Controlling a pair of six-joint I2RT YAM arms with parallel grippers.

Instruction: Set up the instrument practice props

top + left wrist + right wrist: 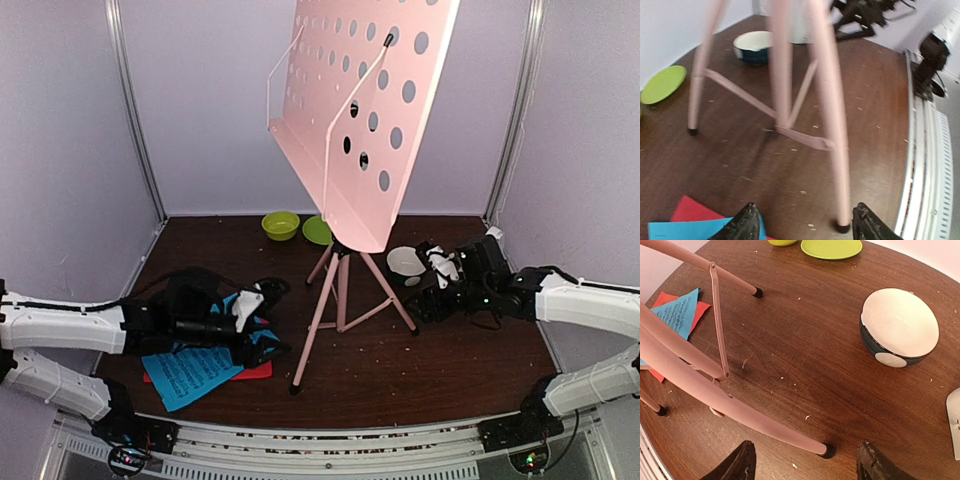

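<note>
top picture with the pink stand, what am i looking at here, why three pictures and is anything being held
Two robot arms sit at the near edge of a table. The big picture looks down from above and behind them; the other two come from cameras on each wrist, with black fingers at the bottom. On the table: a pink music stand, a blue sheet over a red sheet, a lime bowl, a lime plate and a white bowl. The left gripper and right gripper are both open, holding nothing.
</note>
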